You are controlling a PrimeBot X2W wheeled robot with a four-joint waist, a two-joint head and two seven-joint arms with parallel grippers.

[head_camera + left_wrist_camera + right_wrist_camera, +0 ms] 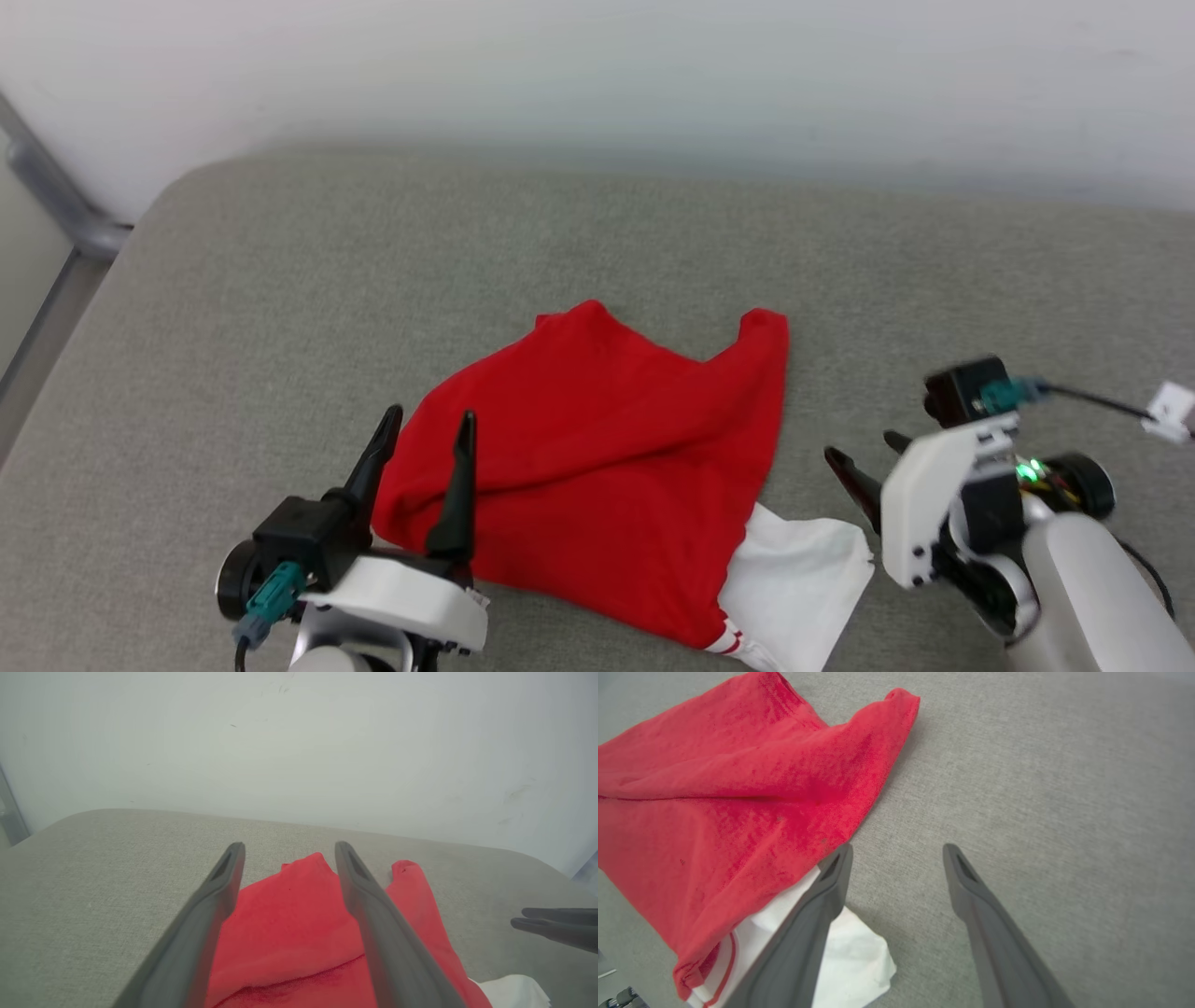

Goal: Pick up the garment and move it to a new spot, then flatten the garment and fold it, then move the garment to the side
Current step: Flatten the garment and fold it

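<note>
**A:** Where was the garment (607,448)?

**B:** It lay rumpled on the grey padded bench (280,280), red side up. Its white section (803,569) poked out at the near right corner.

**A:** And the hands?

**B:** Both stood wide and empty. The left hand (430,413) hovered over the garment's near left edge. The right hand (861,446) hung just off its right side.

**A:** What could have gone wrong?

**B:** A pinch might have caught only the top layer. The cloth would then drag and bunch instead of lifting.

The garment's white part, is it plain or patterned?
The white part carries thin red stripes at its edge, clearest in the right wrist view.
</note>
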